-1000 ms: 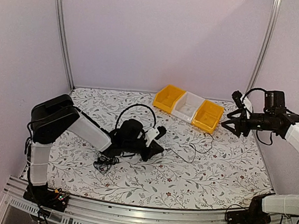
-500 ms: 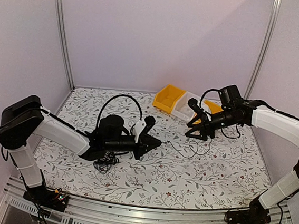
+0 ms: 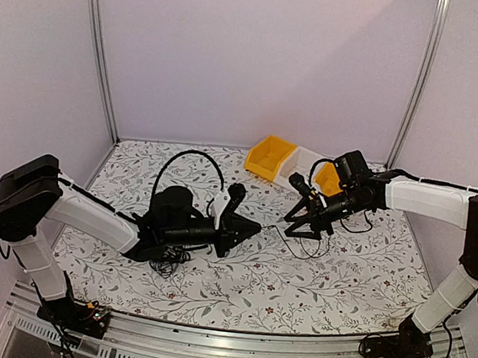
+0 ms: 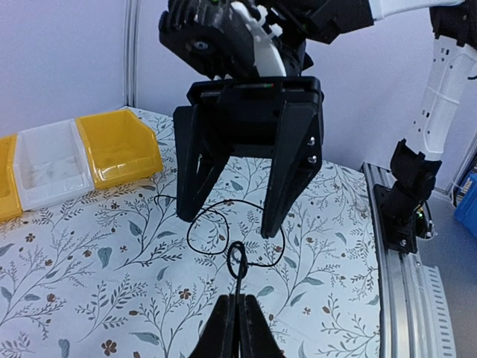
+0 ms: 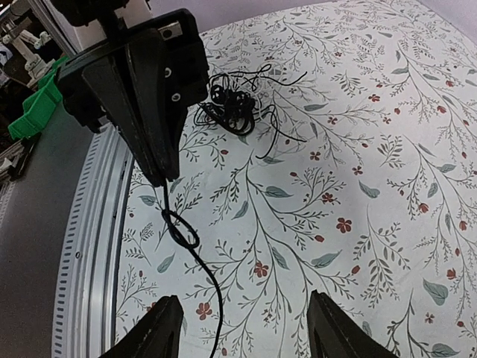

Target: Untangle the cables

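Closest to the front rail (image 3: 232, 336), a scribbly clump of thin black cables (image 3: 167, 262) lies on the floral counter (image 3: 321, 293). It sits just under the left arm (image 3: 91, 216), which stretches low from its base toward the middle. In the right wrist view the same clump sits beyond that arm's jaws as a loose knot with a few ends straggling out. The left jaws are pressed together at their tips and pinch a single thin cable (image 4: 237, 262). In the left wrist view that strand rises from the pinched tips, twists into one small loop just ahead of them, and runs on across the counter. A little farther on it appears to spread into wider, flat loops on the counter. These loops show between the fingers (image 4: 192, 171) of the right jaws, which are spread wide and hold nothing. Their tips point down on either side of the wire, well clear of the surface. The right arm (image 3: 423, 197) reaches in from the right side. Behind it, at the far edge by the back wall, three bins stand in a row: a yellow bin (image 3: 271, 158), a white bin (image 3: 301, 170), and a second yellow bin (image 3: 324, 179) partly hidden by the right arm.
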Action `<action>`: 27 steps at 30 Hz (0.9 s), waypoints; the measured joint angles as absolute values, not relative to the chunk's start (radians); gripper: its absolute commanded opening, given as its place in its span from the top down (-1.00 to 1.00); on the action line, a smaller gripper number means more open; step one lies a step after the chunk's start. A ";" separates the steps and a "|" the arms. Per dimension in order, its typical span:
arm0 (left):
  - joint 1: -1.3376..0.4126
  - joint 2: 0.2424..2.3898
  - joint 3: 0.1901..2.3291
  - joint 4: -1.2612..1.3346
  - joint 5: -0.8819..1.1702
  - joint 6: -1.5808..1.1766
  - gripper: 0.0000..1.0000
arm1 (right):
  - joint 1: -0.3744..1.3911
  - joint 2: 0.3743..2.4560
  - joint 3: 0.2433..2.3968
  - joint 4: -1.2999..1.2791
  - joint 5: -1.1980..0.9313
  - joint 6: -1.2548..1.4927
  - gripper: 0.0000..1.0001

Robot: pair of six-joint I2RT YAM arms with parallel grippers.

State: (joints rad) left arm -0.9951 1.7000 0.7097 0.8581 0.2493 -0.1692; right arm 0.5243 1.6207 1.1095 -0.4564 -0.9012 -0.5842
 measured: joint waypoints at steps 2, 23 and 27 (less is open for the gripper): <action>-0.997 1.700 0.710 0.870 0.249 -0.175 1.00 | 0.531 1.621 1.085 -0.451 -0.912 -0.583 -0.20; -1.008 1.700 0.710 0.911 0.250 -0.210 1.00 | 0.561 1.644 1.077 -0.412 -0.962 -0.560 0.93; -1.008 1.701 0.710 0.925 0.249 -0.215 1.00 | 0.562 1.644 1.077 -0.409 -0.969 -0.560 1.00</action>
State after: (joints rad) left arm -1.0084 1.7012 0.7097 0.9245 0.2493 -0.2150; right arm 0.5625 1.6436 1.0775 -0.4091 -0.9691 -0.5602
